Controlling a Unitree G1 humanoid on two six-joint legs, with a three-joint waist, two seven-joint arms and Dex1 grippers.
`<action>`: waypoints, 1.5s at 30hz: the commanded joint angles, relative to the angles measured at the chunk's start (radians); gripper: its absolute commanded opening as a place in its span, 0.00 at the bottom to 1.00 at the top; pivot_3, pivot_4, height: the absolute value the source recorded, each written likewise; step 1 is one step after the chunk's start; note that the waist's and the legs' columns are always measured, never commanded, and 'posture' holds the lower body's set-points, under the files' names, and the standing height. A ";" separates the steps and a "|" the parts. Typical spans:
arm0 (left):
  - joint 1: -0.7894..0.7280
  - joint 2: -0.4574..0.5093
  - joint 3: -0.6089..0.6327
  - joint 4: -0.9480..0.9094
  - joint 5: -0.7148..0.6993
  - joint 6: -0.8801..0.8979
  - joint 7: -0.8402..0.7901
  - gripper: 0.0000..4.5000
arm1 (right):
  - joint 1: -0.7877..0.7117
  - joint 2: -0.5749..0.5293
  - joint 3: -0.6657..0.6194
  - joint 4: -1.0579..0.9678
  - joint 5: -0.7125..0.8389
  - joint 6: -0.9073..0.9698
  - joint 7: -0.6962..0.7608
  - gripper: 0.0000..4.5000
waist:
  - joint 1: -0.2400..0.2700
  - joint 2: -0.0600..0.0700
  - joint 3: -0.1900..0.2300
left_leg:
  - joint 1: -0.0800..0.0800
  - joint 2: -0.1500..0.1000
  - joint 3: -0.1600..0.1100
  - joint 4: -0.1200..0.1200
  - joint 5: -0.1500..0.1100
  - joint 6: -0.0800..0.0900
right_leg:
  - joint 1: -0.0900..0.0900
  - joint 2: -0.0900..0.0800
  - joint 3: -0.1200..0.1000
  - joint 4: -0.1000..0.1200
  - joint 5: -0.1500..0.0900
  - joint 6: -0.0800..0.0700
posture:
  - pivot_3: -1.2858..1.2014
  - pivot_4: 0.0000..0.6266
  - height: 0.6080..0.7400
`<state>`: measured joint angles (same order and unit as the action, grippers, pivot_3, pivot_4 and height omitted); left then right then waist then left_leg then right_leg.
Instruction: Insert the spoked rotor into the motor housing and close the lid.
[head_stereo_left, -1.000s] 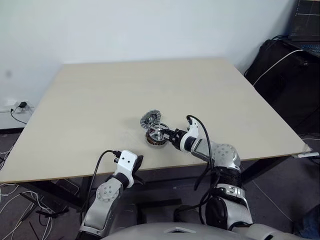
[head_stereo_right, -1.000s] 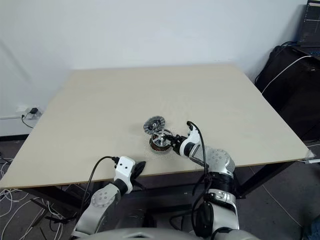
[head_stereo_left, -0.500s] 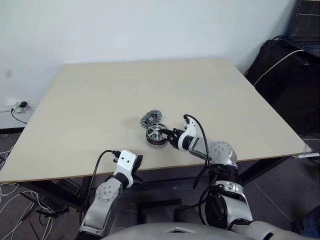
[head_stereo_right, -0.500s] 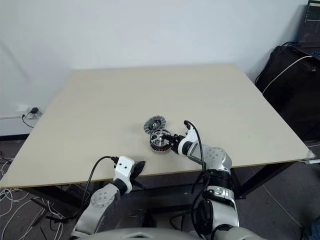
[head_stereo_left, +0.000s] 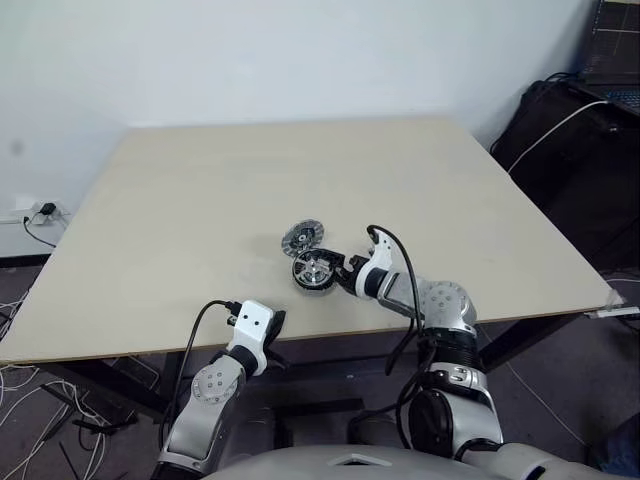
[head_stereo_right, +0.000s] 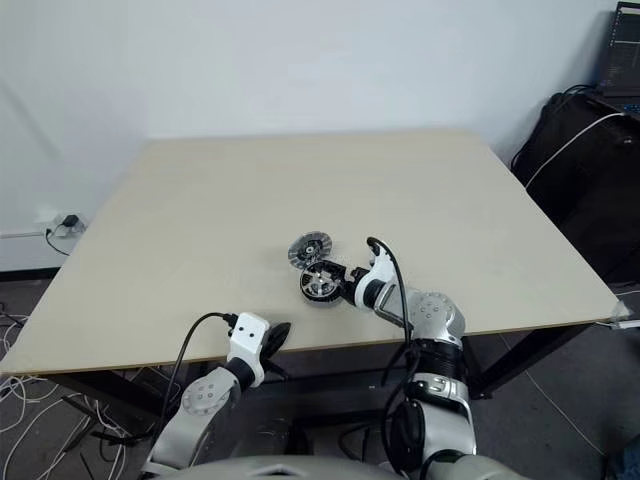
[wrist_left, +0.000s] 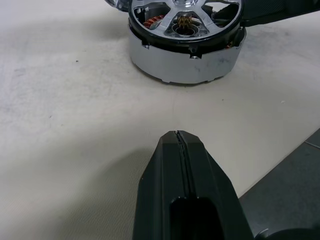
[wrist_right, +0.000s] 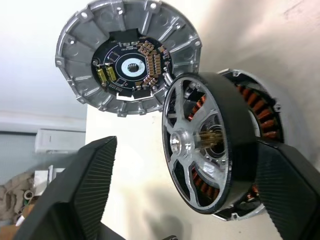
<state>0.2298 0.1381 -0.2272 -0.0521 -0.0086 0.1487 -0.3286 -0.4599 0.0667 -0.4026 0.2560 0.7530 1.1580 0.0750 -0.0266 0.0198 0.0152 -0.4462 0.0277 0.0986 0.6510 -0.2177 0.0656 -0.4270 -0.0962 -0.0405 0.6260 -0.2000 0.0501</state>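
Note:
The motor housing (wrist_left: 185, 57), a grey metal cup with copper windings (wrist_right: 260, 112), stands near the table's front edge. The spoked rotor (wrist_right: 205, 150) sits on its mouth, shifted a little to one side so part of the windings shows. My right gripper (wrist_right: 185, 145) is open, its ribbed fingers (wrist_right: 75, 190) standing either side of the rotor (head_stereo_left: 315, 270) without touching it. The lid (head_stereo_left: 303, 238) lies flat just behind the housing, ribbed face and dark hub up. My left gripper (wrist_left: 177, 142) is shut and empty, low over the table's front edge, pointing at the housing.
The pale wooden table (head_stereo_left: 200, 190) stretches wide behind and to both sides of the parts. Black bags (head_stereo_left: 560, 150) and a laptop stand off its right side. Cables lie on the floor to the left, and a socket is low on the wall there.
My right gripper has opened and let go of the spoked rotor, which now rests on the housing. The left arm has not moved.

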 joint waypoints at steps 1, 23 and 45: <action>-0.009 -0.004 0.001 -0.038 -0.012 -0.010 -0.002 0.00 | -0.026 -0.015 0.001 -0.090 0.016 -0.007 -0.014 0.93 | 0.000 0.000 0.000 | 0.000 0.000 0.000 0.000 0.000 0.000 | 0.000 0.000 0.000 0.000 0.000 0.000 | 0.52 0.00 1.00; -0.018 0.007 0.004 -0.038 -0.009 -0.024 -0.007 0.00 | 0.039 -0.147 0.611 -0.126 -0.529 -0.488 0.113 0.00 | -0.006 -0.002 0.001 | 0.000 0.000 0.000 0.001 0.000 0.000 | 0.000 0.000 0.000 0.000 0.000 0.000 | 0.52 0.00 1.00; -0.013 0.001 0.011 -0.037 -0.010 -0.023 0.008 0.00 | 0.013 -0.110 0.643 0.024 -0.636 -0.492 0.216 0.00 | -0.006 -0.005 -0.002 | 0.000 0.000 0.000 0.001 0.000 0.000 | 0.000 0.001 0.000 0.001 0.000 0.000 | 0.52 0.00 1.00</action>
<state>0.2239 0.1421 -0.2232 -0.0521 -0.0113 0.1432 -0.3261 -0.4374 -0.0433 0.2478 0.2791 0.1227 0.6634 0.2794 -0.0329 0.0150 0.0135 -0.4458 0.0278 0.0991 0.6524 -0.2175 0.0656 -0.4265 -0.0957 -0.0404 0.6272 -0.1999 0.0500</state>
